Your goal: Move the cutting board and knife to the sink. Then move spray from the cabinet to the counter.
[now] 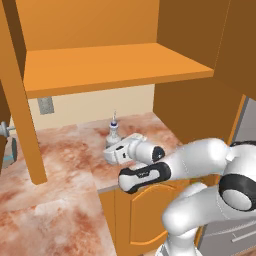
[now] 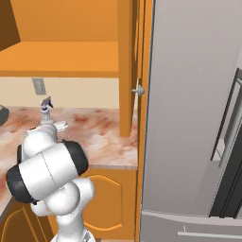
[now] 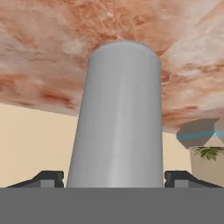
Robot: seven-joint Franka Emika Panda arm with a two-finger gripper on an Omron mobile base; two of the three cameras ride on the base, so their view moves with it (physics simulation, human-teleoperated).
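The spray (image 1: 114, 131) is seen upright on the counter (image 1: 65, 155), at the centre of the left base view and at the left edge of the right base view (image 2: 46, 113). Its long axis is vertical, with the grey body below and the slim blue-and-white nozzle at the top. In the right base view the nozzle tip is seen pointing toward the right of the frame.

The gripper (image 1: 114, 150) is positioned at the bottle's base, at the centre of the left base view. In the hand view the grey bottle body (image 3: 117, 118) is seen between the two dark fingertips (image 3: 48, 178), which are spread wide at the lower left and lower right of the frame. A narrow gap is visible on each side, so the bottle is flanked but not clamped.

The cabinet (image 1: 115, 65) is located above the counter, across the upper half of the left base view. A wall outlet (image 1: 45, 105) is seen at the left, below the shelf.
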